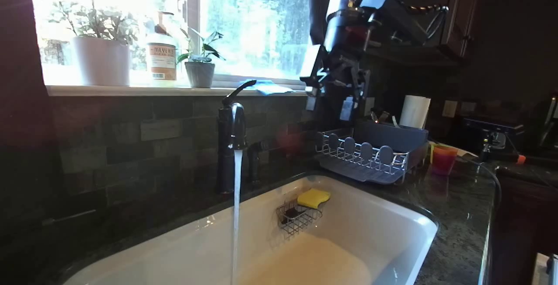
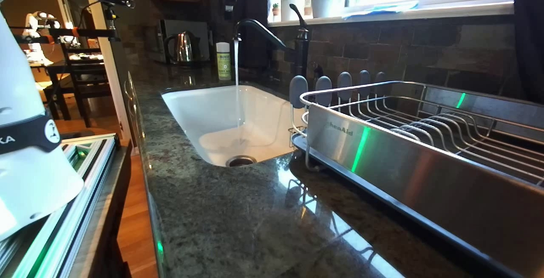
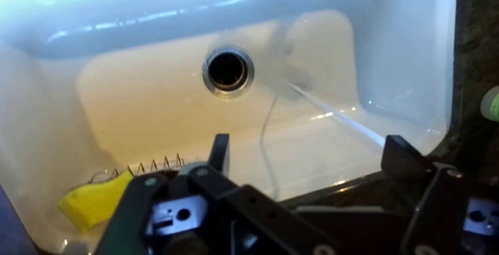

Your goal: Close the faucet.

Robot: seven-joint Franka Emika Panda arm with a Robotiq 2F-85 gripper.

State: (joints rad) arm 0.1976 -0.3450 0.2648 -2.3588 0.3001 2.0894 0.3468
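One thin stream of water [image 1: 236,215] fell into the white sink [image 2: 199,112] that I was watching from afar. It came from the faucet [image 1: 226,154], a dark, slim tap standing upright on the counter [image 2: 212,214] just behind the sink. Its curved spout [image 2: 265,30] reached out over the sink, and its thin lever [image 1: 239,91] slanted upward from the top. My hand [image 3: 310,155] hung higher than the sink, apart from the faucet in an exterior view. It was unclenched: in the wrist view I saw its two black fingers [image 3: 220,153] standing wide apart, with the sink's pale wall in the gap. That view also showed me the round drain [image 3: 228,71] in the sink's floor. Against the sink's inner back wall sat a wire caddy [image 1: 301,222], with a yellow sponge [image 1: 314,198] at its upper edge. A metal dish rack [image 2: 395,159] stood beside the sink, at the end nearer the sponge; a green-labelled bottle [image 2: 223,63] stood past the sink's opposite end. Above and behind the sink, a bright windowsill [image 1: 130,91] carried a large potted plant [image 1: 101,60], a pump bottle [image 1: 162,60] and a small potted plant [image 1: 200,73].
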